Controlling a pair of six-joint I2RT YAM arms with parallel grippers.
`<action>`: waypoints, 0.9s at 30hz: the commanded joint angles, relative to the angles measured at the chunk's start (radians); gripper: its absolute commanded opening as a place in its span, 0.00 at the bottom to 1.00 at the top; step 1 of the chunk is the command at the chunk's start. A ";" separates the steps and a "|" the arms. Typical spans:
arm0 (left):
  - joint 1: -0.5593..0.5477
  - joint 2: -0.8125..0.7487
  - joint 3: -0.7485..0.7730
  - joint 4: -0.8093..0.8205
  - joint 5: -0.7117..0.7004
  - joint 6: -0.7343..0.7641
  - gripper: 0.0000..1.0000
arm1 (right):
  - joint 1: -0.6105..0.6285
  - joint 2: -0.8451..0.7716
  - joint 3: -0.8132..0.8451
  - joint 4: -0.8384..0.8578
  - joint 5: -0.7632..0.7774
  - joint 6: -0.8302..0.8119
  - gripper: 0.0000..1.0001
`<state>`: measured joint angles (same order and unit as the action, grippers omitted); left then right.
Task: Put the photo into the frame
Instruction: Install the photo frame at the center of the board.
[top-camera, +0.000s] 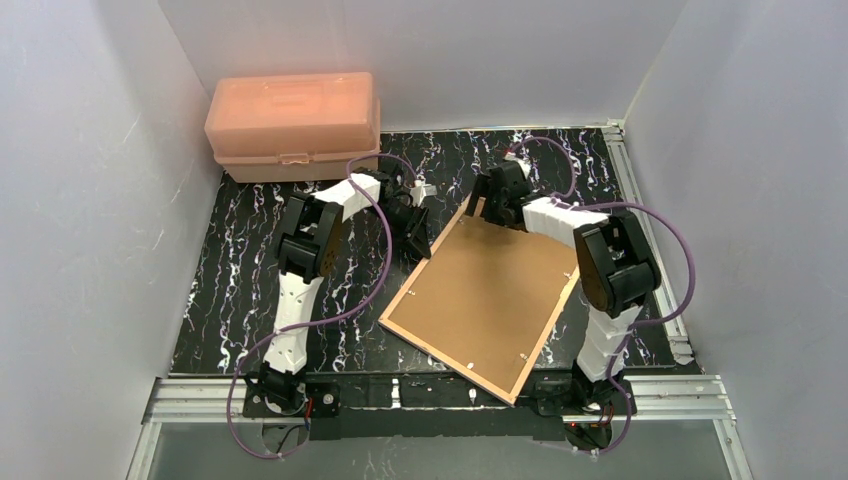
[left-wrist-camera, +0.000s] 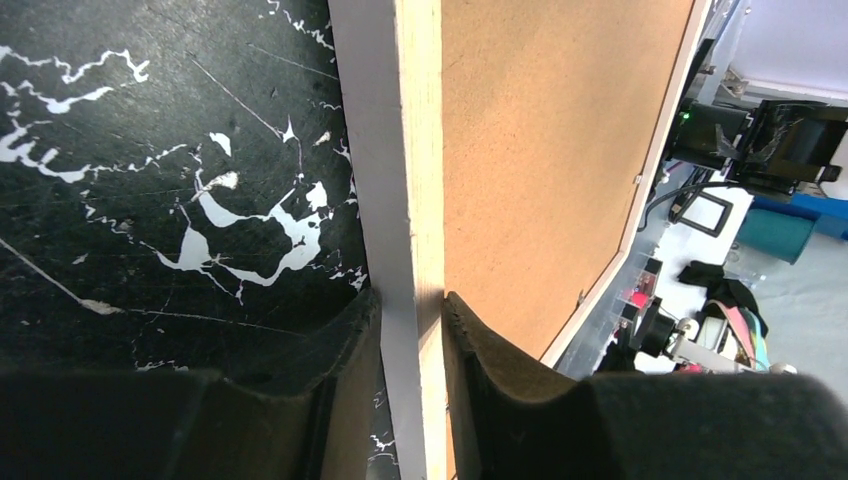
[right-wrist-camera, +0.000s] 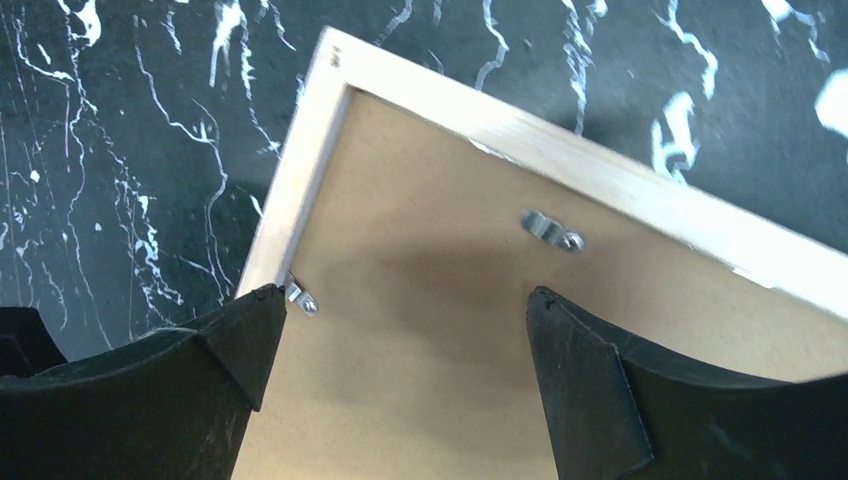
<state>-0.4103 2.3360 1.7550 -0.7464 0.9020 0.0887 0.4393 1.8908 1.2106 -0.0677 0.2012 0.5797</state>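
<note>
Left gripper (left-wrist-camera: 412, 305) is clenched on the frame (left-wrist-camera: 420, 150). One finger lies against the white front side of the rim and the other against the light wood back side, with the rim between them. Right gripper (right-wrist-camera: 400, 300) is released, its jaws wide apart, and it hangs over the far corner of the frame without touching it.

The frame lies with its back up on the black marbled table (top-camera: 250, 300), turned at an angle to the table edges. Its rim is thin, of pale wood, and a brown backing board (top-camera: 485, 295) fills the inside. Small metal clips (right-wrist-camera: 550, 230) sit on this board near the rim.

In the top view the near corner of the frame reaches past the near edge of the table, over the metal rail. The right long edge passes close to the right arm. To the left of the frame there is bare table up to the left arm. A pink box (top-camera: 292, 122) stands at the far left corner, well apart from the frame. White walls close the table on three sides.
</note>
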 joint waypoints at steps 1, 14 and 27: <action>-0.022 0.020 0.026 -0.040 -0.012 0.001 0.24 | -0.073 -0.120 -0.060 -0.020 -0.039 0.100 0.99; 0.020 -0.088 -0.016 -0.137 -0.091 0.178 0.15 | -0.334 -0.479 -0.212 -0.410 0.204 0.230 0.99; -0.020 -0.251 -0.363 -0.101 -0.396 0.435 0.13 | -0.480 -0.439 -0.314 -0.375 0.108 0.261 0.99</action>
<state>-0.3866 2.1258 1.4826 -0.8436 0.6643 0.4038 -0.0383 1.4147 0.8803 -0.4980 0.3634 0.8131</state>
